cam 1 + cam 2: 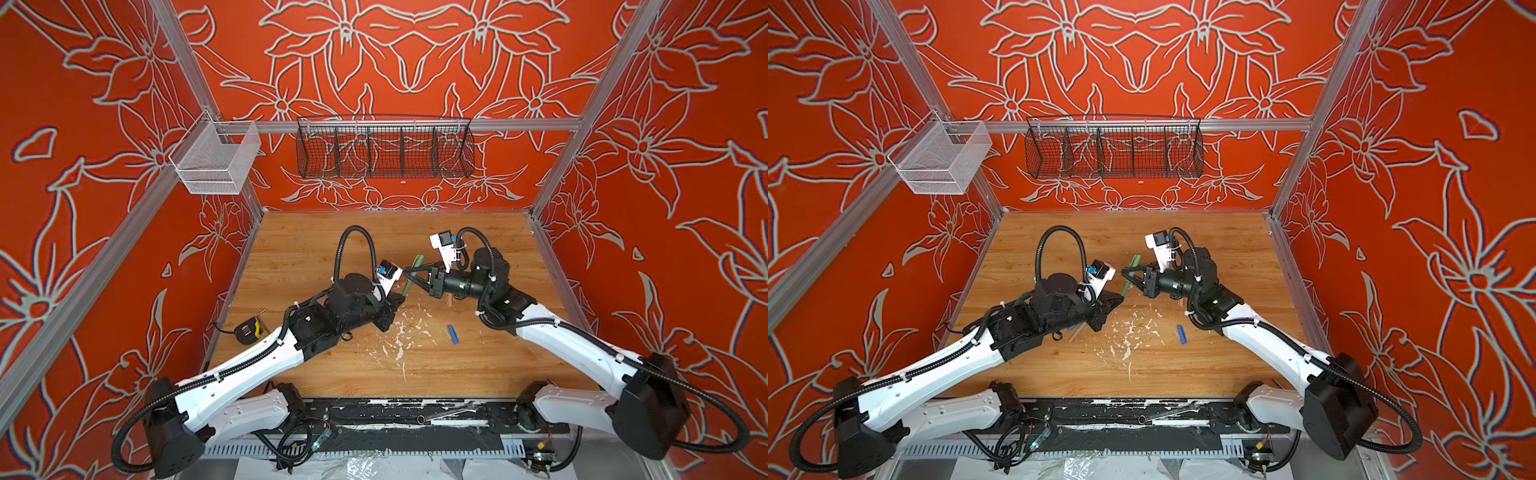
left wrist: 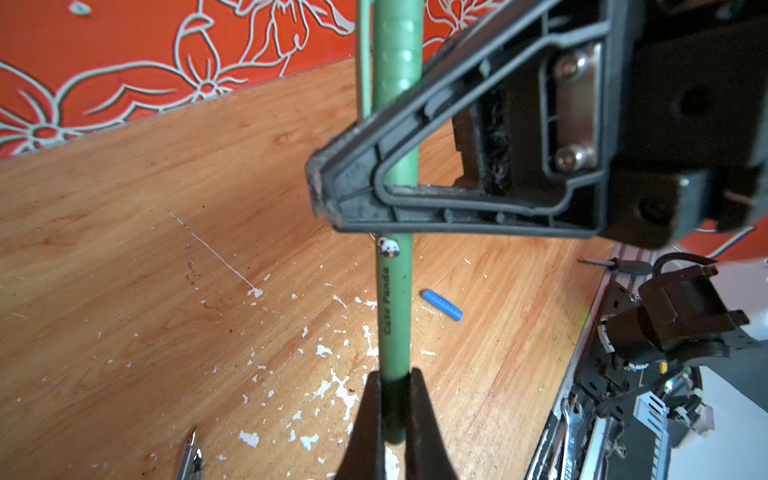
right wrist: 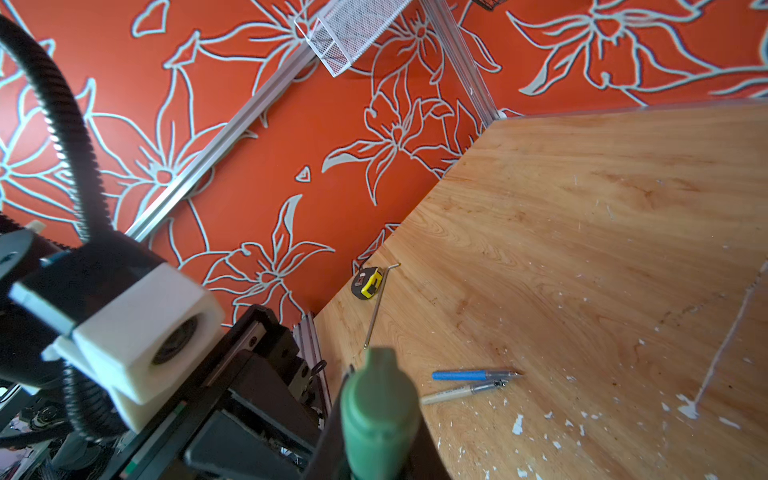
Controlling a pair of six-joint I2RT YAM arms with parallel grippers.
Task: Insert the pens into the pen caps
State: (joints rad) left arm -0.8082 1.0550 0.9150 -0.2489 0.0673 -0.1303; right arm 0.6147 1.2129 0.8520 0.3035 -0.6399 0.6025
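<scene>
1. grip state. my left gripper [image 2: 394,376] is closed on the tail of the green pen [image 2: 394,307], with its fingers pressing both sides of the barrel. my right gripper [image 1: 408,272] is clamped across the green cap [image 3: 378,407].
2. location. pen and cap are held in the air above the table [image 1: 316,249], between my two arms, near mid-table.
3. governing relation. pen and cap share one long axis. in both top views it runs from the left gripper toward the back wall, leaning slightly right, with the cap at the far end. the right jaws cross this axis roughly square, from the right side.
4. judgement. any seating push must travel along that axis only. the joint is hidden behind my right jaw, so i cannot tell whether the cap is fully home.
5. the blue cap [image 1: 453,334] lies flat on the table, nearer my right arm.
</scene>
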